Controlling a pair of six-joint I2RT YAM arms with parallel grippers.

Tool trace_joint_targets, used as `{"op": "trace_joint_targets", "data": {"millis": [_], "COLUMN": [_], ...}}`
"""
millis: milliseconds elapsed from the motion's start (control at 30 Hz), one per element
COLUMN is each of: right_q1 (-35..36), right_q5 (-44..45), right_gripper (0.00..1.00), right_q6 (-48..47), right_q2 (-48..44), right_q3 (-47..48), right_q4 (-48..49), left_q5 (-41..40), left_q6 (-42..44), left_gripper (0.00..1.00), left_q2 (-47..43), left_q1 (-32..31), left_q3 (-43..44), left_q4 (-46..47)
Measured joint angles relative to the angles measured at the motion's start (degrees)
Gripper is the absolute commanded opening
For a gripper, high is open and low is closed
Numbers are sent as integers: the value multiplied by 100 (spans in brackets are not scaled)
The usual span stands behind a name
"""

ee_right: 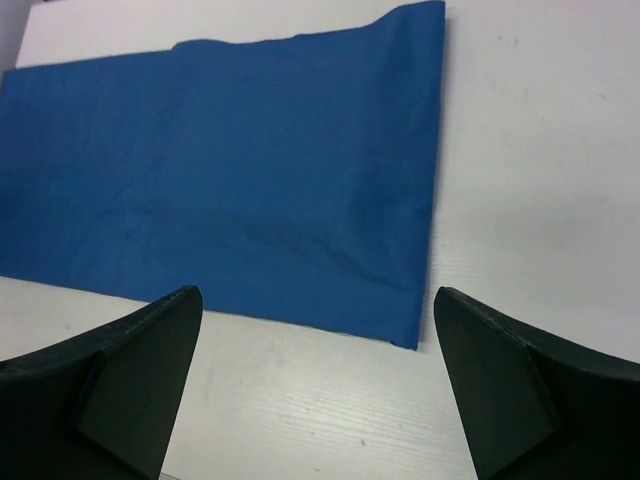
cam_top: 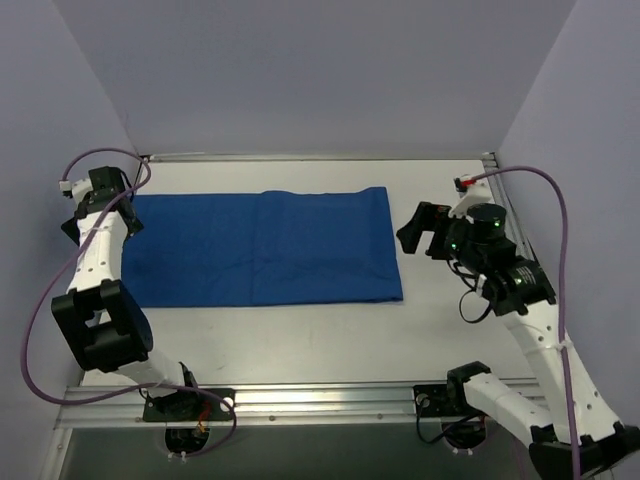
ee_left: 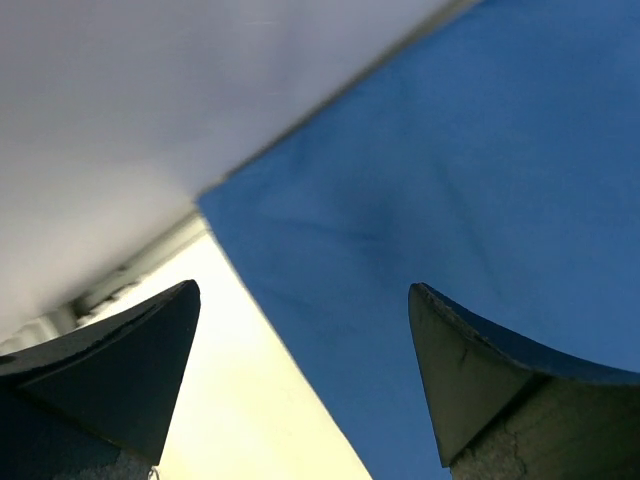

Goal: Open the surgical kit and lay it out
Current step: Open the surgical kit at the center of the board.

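1. Pale walls on three sides, white worktop below.
2. Hard to make out from above: left gripper, tucked under its own wrist at the left end of the cloth.
3. Blurred and cropped in the left wrist view: just one blue corner against worktop and wall.
4. Cut off in the right wrist view: left end of cloth.
5. Folded flat in a long rectangle across the worktop's middle and left; only the outer face on show.
6. Left gripper: spread wide, empty, straddling the cloth's edge near its front left corner; touching or not, cannot tell.
7. Right gripper: spread wide, empty, near the cloth's right edge, clear of it.
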Motion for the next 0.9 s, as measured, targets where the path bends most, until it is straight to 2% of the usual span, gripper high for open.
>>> {"op": "trace_joint_targets", "data": {"millis": [67,200,400,633,900], "right_q1": [376,1565,3209,4409,5154], "right_q5": [157,833,1864,2787,3209], "right_gripper": [96,96,93,83,72], "right_q6": [15,70,144,188,354], "right_q2": [339,1248,2813,4843,6671], "right_q3": [0,0,341,1582,2909], "right_q4": [105,372,782,1150,1305], "left_q5": [636,1810,2815,2990,2796], "left_q6": [22,26,-55,-181,-400], "left_gripper": [94,94,94,94,94], "left_q2": [-321,-1036,-2396,-3451,-3906], "left_q1": [-24,-192,-695,-870,-1038], "left_q3": [59,35,-697,-1300,-1504], "left_q4": [-66,-306,-623,-1266,-1469]}}
